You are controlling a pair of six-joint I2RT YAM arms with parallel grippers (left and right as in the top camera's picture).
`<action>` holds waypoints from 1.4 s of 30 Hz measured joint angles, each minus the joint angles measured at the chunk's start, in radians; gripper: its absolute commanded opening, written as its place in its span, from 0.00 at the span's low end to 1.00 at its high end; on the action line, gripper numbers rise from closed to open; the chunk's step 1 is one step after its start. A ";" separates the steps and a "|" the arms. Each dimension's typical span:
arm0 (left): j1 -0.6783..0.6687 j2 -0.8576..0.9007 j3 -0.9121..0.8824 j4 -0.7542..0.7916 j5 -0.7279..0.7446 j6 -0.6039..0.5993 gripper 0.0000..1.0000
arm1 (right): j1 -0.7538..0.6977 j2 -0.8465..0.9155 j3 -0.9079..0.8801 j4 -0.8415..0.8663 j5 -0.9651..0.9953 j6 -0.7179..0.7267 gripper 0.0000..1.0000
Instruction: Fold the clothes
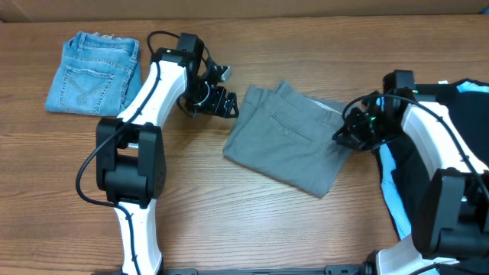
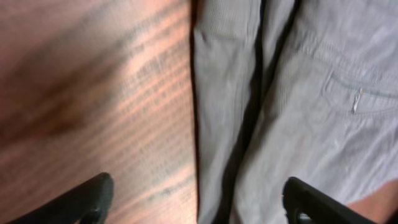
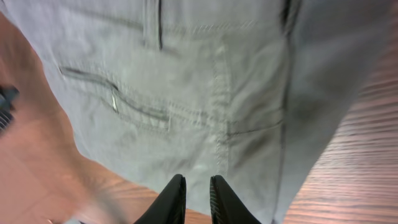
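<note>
Nearest the arm bases, the bare wooden table point(image 1: 229, 221) is seen from overhead. At the right edge a black garment with light-blue fabric point(image 1: 470, 107) is spread beneath the right arm. At mid-table the grey shorts point(image 1: 286, 137) are laid flat and folded over, slightly askew, with the slit pocket point(image 1: 289, 130) turned upward. The left gripper point(image 1: 223, 103) is seen just beside the shorts' left edge, and the right gripper point(image 1: 345, 136) at their right edge.

How the fingers stand cannot be made out from above; that is supplied by the wrist cameras. In the left wrist view the two black fingers point(image 2: 87, 196) are shown set wide apart with nothing held between them. Wood grain is seen beyond one and grey cloth beyond the other, with the folded edge running between. In the right wrist view the fingers point(image 3: 174, 199) are shown almost together, with only a narrow slit between them, poised over the pocket seams. No cloth is seen pinched.

Farthest off, at the table's far left corner, small blue denim shorts point(image 1: 93, 72) are seen folded, well apart from the grey pair, a detail caught by the overhead camera alone.
</note>
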 measured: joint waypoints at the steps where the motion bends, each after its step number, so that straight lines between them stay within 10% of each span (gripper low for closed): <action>1: -0.002 0.003 0.000 0.015 0.006 -0.003 0.93 | 0.014 0.000 -0.005 0.001 0.002 -0.001 0.17; 17: -0.101 0.113 0.012 0.045 0.127 -0.109 0.89 | 0.165 0.050 -0.211 0.192 0.103 0.116 0.14; 42: -0.267 0.164 0.027 0.154 0.192 -0.266 0.31 | 0.165 0.050 -0.213 0.203 0.103 0.124 0.13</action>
